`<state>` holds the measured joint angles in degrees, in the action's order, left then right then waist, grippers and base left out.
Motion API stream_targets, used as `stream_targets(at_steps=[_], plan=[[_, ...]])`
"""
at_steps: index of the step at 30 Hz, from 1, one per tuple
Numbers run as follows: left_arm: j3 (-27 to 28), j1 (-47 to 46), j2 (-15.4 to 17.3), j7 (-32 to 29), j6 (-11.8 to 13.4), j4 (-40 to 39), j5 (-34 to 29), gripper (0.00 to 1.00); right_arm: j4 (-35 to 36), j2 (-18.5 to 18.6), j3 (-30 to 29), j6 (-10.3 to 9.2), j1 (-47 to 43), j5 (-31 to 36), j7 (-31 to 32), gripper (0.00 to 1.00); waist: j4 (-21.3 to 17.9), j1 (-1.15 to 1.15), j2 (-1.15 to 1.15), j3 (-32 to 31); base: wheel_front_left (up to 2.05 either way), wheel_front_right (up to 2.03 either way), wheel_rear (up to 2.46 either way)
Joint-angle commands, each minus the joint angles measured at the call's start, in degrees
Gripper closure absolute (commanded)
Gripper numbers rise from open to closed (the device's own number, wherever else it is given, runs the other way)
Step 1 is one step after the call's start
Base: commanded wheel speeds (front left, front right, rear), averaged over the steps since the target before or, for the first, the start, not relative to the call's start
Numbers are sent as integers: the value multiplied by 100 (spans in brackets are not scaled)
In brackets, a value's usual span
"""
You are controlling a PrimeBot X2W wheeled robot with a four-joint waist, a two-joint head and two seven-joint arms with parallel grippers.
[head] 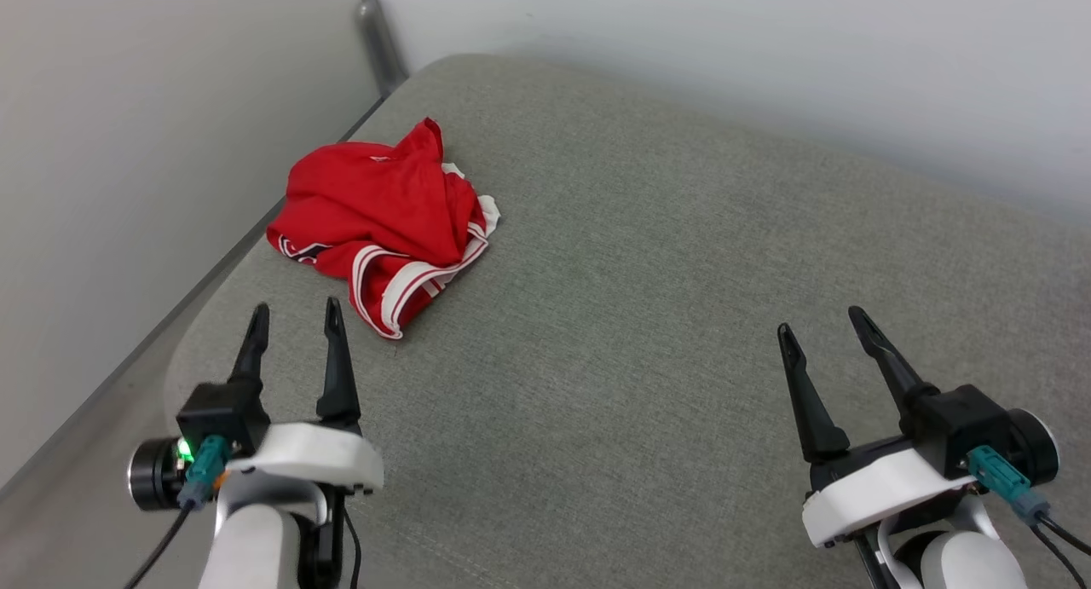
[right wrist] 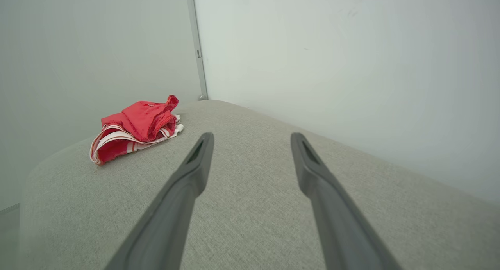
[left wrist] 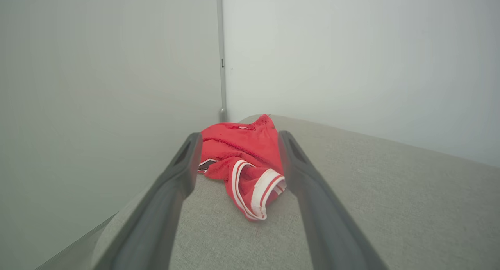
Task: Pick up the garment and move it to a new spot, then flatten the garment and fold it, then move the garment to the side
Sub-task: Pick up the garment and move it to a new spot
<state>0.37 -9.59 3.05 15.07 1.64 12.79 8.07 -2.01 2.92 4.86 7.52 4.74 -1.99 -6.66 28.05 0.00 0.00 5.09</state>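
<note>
Your left end effector (head: 296,306) has its two dark fingers spread wide with nothing between them, held low over the near left corner of the grey cushion (head: 648,333). Your right end effector (head: 818,320) is just as wide and just as empty, well off to the right over bare upholstery.

Ahead of the left fingertips, a little to their right and not touching them, lies the garment (head: 375,222). It is a crumpled red heap near the cushion's left edge, close to the pale wall (head: 128,146). A lobe edged in red-and-white striped trim points back toward you. In the left wrist view the heap sits framed between the two fingers. There is dark lettering along its near left fold, though it is too bunched to read.

You are at the first step, the pick-up, with no contact made yet. For the next move, I would send the left arm forward and down onto that near striped lobe and close on a good thickness of cloth, not a single layer. The open middle of the cushion looks like the natural new spot. The right arm has a long way to cross if you want it for spreading.
</note>
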Motion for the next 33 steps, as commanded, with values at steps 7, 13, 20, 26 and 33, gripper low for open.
stream_targets(at_steps=[7, 13, 20, 26, 33], plan=[[159, -1528, 367, -445, -214, 307, 220, 0, 330, 122, 12, -6, 334, 166, 217, 0, -515, 0, 0, 702, 0, 0, 0], [474, -2632, 1056, -1858, -412, 677, 547, 0, 638, 344, 13, -6, 687, 112, 331, 0, -1060, 0, 0, 1490, 0, 0, 0], [854, -3316, 1863, -3683, -636, 1603, 1162, 0, 813, 495, -107, -6, 1039, 28, 313, 0, -1522, 0, 0, 2313, 0, 0, 0], [1182, -3423, 2237, -4707, -656, 2383, 1617, 0, 701, 517, -64, -6, 1239, -54, 204, 0, -1754, 0, 0, 2660, 0, 0, 0], [1428, -3202, 2126, -5346, -469, 3048, 2020, 0, 627, 533, -26, -6, 1359, -73, 145, 0, -1857, 0, 0, 2826, 0, 0, 0]])
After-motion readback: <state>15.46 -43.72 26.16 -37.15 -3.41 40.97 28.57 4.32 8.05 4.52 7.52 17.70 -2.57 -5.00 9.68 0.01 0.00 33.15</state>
